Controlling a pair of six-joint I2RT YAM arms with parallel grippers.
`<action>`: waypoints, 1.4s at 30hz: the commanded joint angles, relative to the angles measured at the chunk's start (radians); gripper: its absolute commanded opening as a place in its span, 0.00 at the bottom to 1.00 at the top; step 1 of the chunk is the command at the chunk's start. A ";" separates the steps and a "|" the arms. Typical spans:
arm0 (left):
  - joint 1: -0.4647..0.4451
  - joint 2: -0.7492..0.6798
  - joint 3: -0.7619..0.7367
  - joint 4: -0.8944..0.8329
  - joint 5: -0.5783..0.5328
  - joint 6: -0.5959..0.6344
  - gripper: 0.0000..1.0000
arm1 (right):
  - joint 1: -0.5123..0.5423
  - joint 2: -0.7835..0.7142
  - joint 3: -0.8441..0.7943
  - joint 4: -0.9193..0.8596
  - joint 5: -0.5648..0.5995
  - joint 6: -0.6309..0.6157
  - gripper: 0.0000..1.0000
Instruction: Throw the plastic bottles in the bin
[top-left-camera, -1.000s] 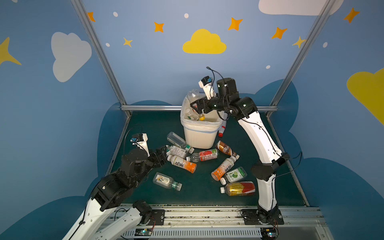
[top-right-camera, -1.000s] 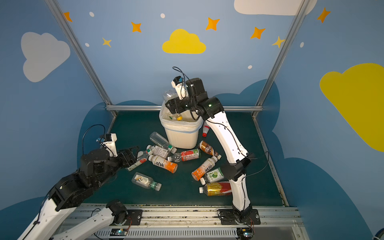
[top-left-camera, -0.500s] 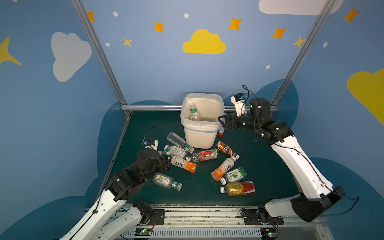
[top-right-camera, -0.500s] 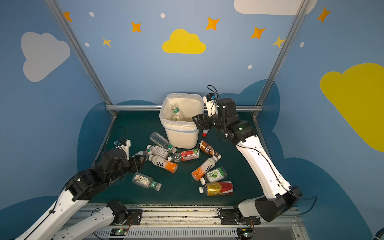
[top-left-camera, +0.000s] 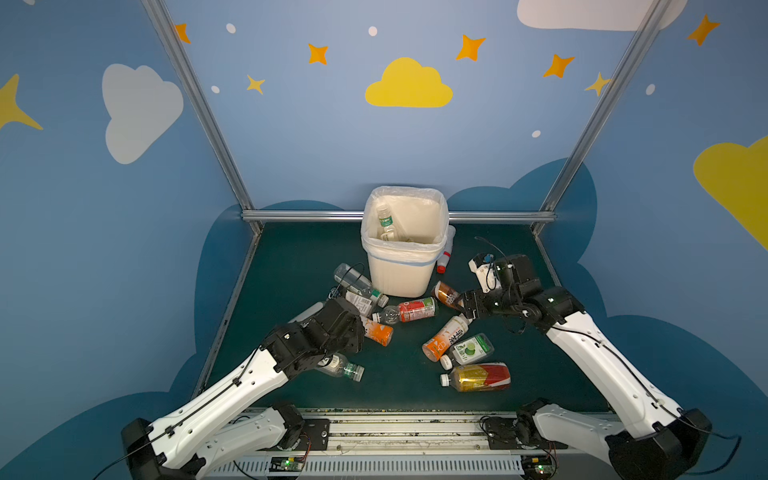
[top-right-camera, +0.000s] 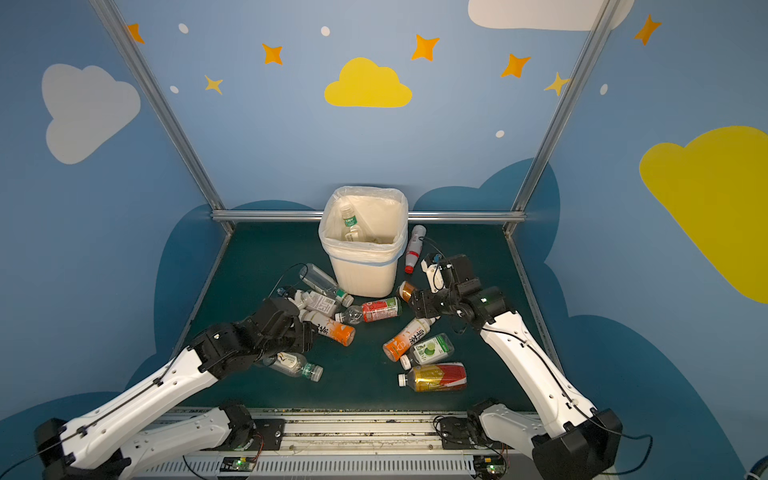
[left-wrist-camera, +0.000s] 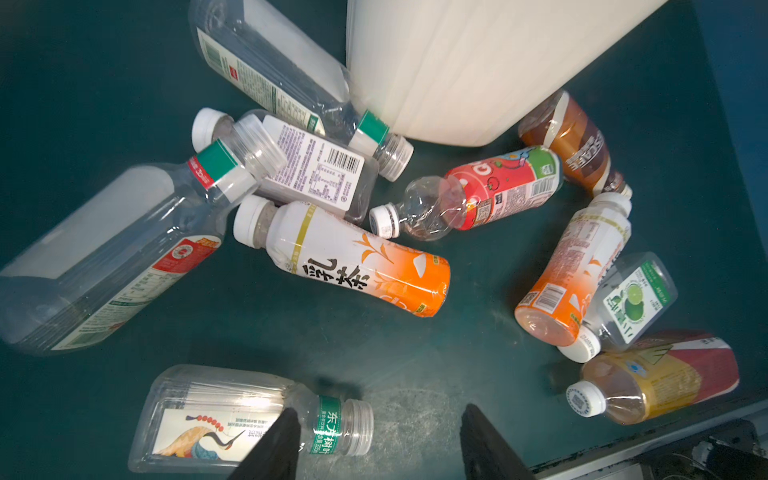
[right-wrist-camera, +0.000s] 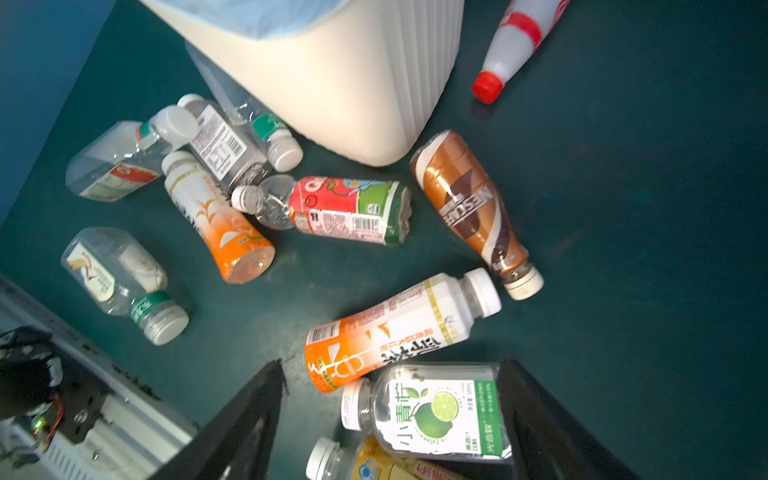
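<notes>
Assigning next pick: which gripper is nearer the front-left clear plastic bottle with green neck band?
Left. The left gripper hangs over the clear bottle; the right gripper is across the pile.

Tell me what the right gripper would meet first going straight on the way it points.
The right gripper would most likely meet the lime-label bottle, framed between its open fingers in the wrist view; an orange-and-white bottle lies beside it. Depth is unclear.

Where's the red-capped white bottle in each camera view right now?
In both top views: the red-capped white bottle lies just right of the bin.
Left wrist: not in it.
Right wrist: beside the bin's ribbed wall, cut off by the frame edge.
Shared landmark: the bin.
</notes>
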 joint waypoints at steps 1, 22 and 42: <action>-0.003 -0.023 -0.024 -0.009 -0.035 -0.080 0.63 | 0.072 -0.001 -0.025 0.049 -0.154 -0.027 0.82; -0.003 -0.457 -0.062 0.040 -0.243 -0.148 0.65 | 0.708 0.660 0.357 0.156 -0.116 -0.052 0.77; -0.004 -0.537 -0.021 0.023 -0.264 -0.113 0.65 | 0.768 1.002 0.663 0.094 -0.046 -0.005 0.82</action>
